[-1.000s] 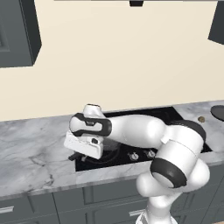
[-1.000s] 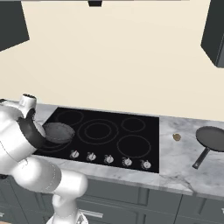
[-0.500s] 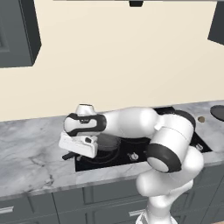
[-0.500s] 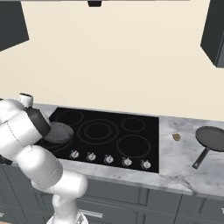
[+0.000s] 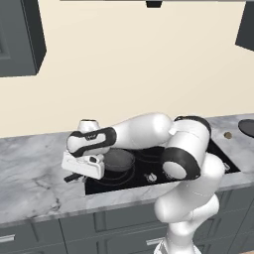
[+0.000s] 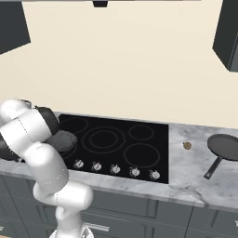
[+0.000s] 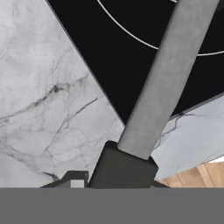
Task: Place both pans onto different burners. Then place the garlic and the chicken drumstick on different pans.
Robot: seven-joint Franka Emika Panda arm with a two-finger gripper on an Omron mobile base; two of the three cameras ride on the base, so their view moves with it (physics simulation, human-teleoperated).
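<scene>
Your hand view shows the pan handle [image 7: 168, 78] crossing the cooktop [image 7: 131, 65] edge; the right base view shows a second pan [image 6: 226, 146] at 3 o'clock. Gripper [image 5: 82, 167] state: closed on the pan handle. No legible writing.

Even, bright, flat rendered light with no clear source; the cream wall [image 6: 130, 69] behind the cooktop [image 6: 116, 142] is evenly lit. No glare on the cooktop glass, shadows faint. Base views are soft and coarse; the hand view is sharp near the cooktop's edge
</scene>
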